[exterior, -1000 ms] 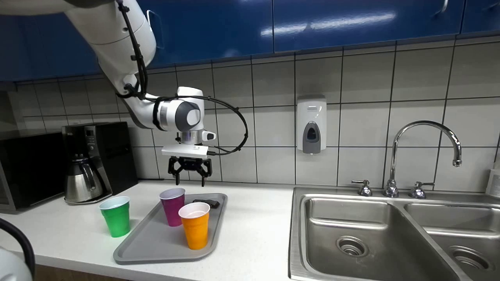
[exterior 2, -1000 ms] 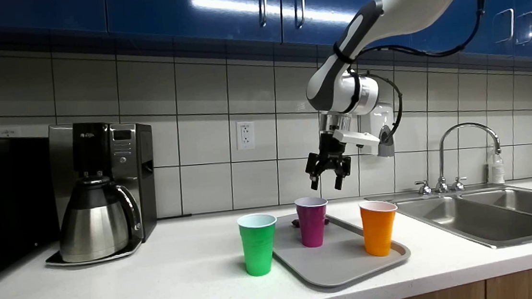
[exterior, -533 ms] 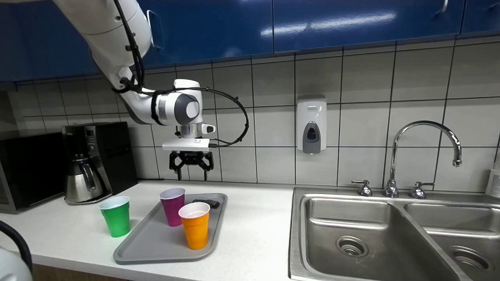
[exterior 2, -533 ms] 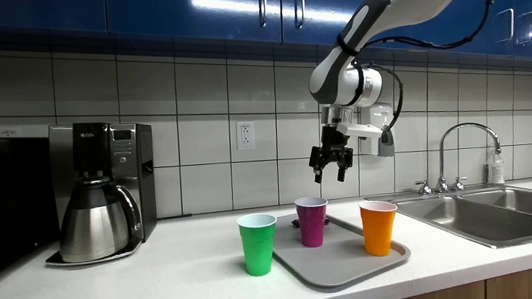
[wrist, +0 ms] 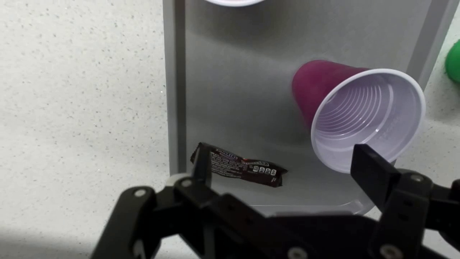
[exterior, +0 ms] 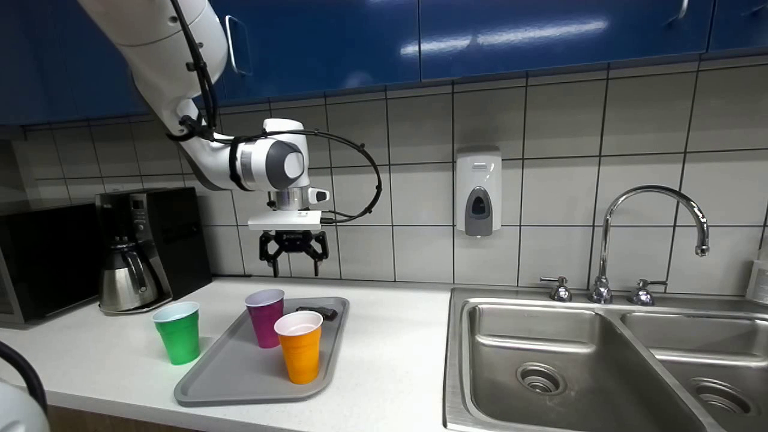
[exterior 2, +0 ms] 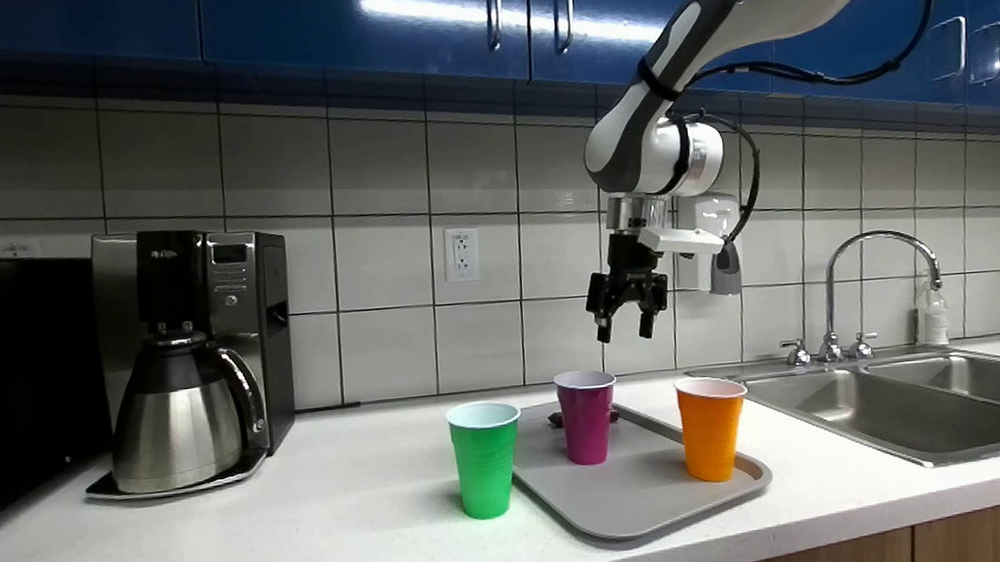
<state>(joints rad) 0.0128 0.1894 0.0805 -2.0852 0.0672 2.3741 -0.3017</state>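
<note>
On the bench lies the tray, over which the pincer hangs empty, fingers well apart; going lower likely calls for keeping one finger clear of the purple cup, whose rim it overlaps in the wrist view. The bar, flat on the tray near that cup, runs nearly along the line between the fingers, so a wrist turn would best suit pinching its narrow width. The wrist view cuts the orange cup to a rim sliver, and a finger hides part of the bar.
</note>
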